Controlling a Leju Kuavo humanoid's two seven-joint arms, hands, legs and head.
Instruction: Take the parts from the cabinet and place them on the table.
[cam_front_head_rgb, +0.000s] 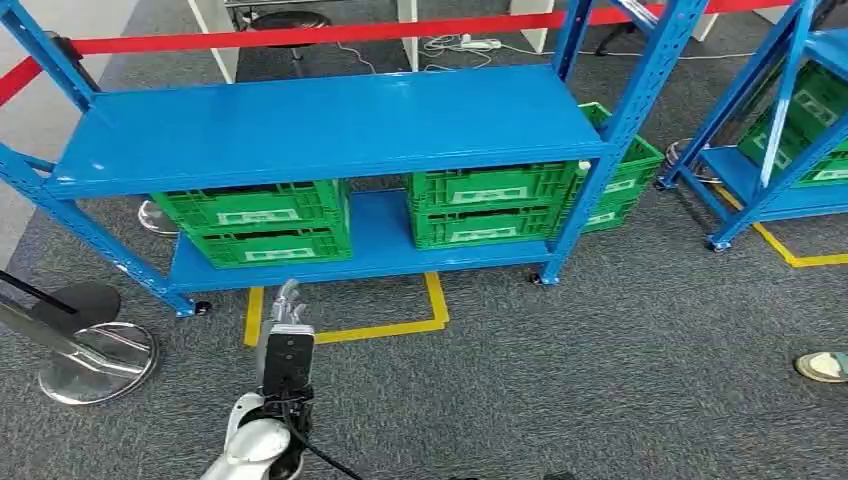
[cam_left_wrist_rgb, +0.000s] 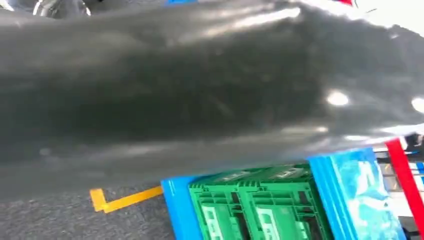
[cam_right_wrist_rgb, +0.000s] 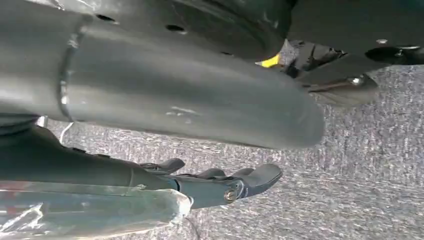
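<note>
you face a blue cabinet (cam_front_head_rgb: 330, 125) whose wide top shelf lies bare, its front edge running across your head view. under it, on the lower shelf, two stacks of green crates (cam_front_head_rgb: 262, 222) sit side by side, two crates high each, with a gap between the stacks; more green crates (cam_front_head_rgb: 628, 165) stand just past the right upright. you cannot see into the crates on the shelf, so the parts they may hold are hidden from you. yellow floor tape (cam_front_head_rgb: 350, 325) marks a bay on the grey carpet in front of the cabinet, and that carpet gives you open room ahead and to the right. a chrome post base (cam_front_head_rgb: 95, 362) stands at your left, near the cabinet's corner foot. a second blue rack (cam_front_head_rgb: 765, 175) with crates stands well apart on the right. your left hand (cam_front_head_rgb: 286, 305) is raised over the tape, fingers spread, holding nothing. your right hand (cam_right_wrist_rgb: 220, 182) hangs over the carpet, fingers straight and apart, holding nothing.
</note>
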